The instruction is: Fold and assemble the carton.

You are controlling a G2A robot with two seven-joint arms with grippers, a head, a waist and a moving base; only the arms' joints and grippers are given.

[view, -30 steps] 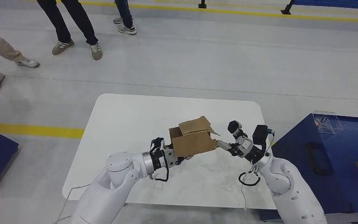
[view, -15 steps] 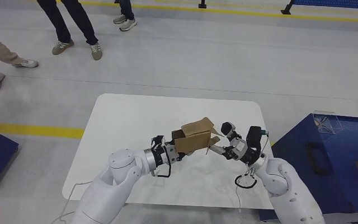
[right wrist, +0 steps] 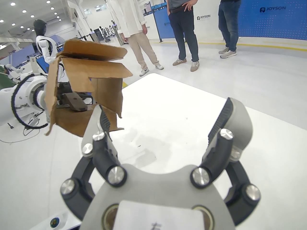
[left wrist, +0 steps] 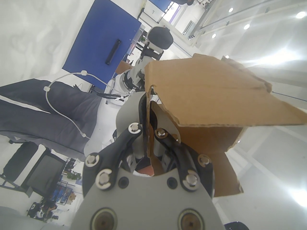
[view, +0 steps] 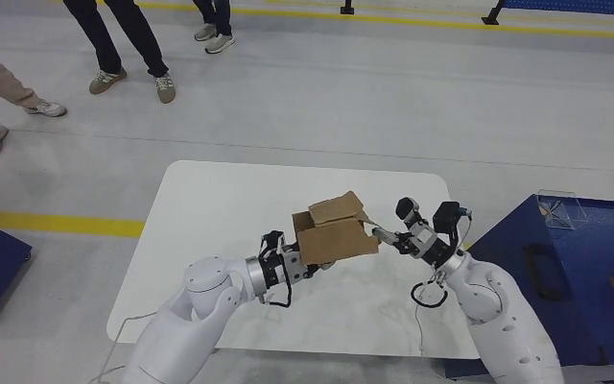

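- Table (view: 211,221): white top with rounded corners, lying beneath both of my arms.
- Left gripper (view: 295,267) (left wrist: 148,132): my left claw is clamped on one wall of the carton (view: 331,238) (left wrist: 211,96) (right wrist: 84,84). In the left wrist view the cardboard edge runs between its fingers (left wrist: 128,116), one outside the wall and one inside the box.
- Carton: brown cardboard, held up over the right-centre part of the table. Its upper flaps lie partly folded, one over the other. The flaps at its open end hang loose, and that end faces my right arm. In the right wrist view my left claw's dark finger shows inside the box.
- Right gripper (view: 393,223) (right wrist: 165,118): my right claw stands wide apart and holds nothing. It sits just beside the carton's right end. One of its fingers (right wrist: 97,118) lies against the outline of the lower flap, but I cannot tell whether it touches.
- Blue cabinet (view: 547,259): stands on the floor beside the table's right edge, behind my right arm.
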